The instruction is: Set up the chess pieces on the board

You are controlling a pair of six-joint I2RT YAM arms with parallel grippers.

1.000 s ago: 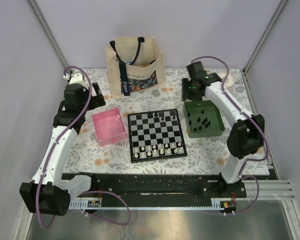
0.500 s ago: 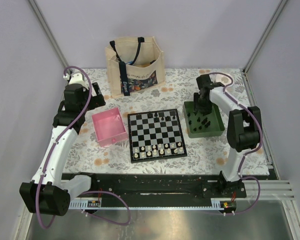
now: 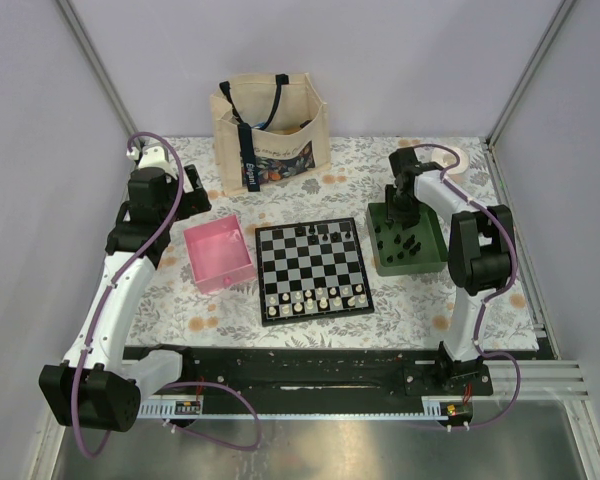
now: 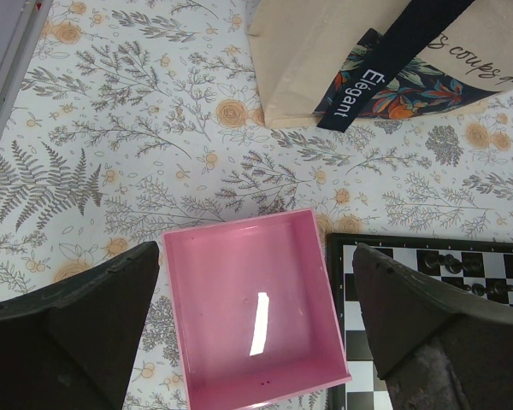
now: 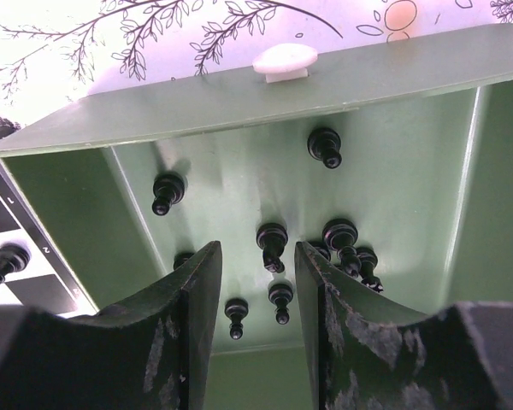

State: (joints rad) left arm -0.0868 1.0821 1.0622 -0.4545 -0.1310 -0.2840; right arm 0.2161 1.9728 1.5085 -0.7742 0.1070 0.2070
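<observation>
In the green tray (image 5: 385, 171), at 3 o'clock from the board (image 3: 312, 268), lie some of the chess pieces (image 5: 272, 243). These are small black figures scattered over the tray floor, all standing upright. A loose clump sits toward 4 o'clock in the right wrist view and single pieces lie toward 10 and 1 o'clock. More black pieces (image 3: 320, 232) stand on the board along its 12 o'clock edge, without filling those rows. The white pieces (image 3: 315, 297) stand along its 6 o'clock edge.

The right gripper (image 5: 255, 265) hangs inside the tray, pointing down at its floor. Its jaws are apart and hold nothing, and one black piece lies in line with the gap between them, just beyond the tips. I cannot tell whether either jaw touches it.

A pink tray (image 3: 220, 258) rests just beside the board at 9 o'clock. The left gripper (image 4: 252, 282) hangs above this tray with its jaws spread wide, one to each side of it in the wrist view. A cream tote bag (image 3: 270, 130) with dark straps stands at 11 o'clock, well apart from the board. All of this sits on the floral-patterned bench (image 3: 350, 160).
</observation>
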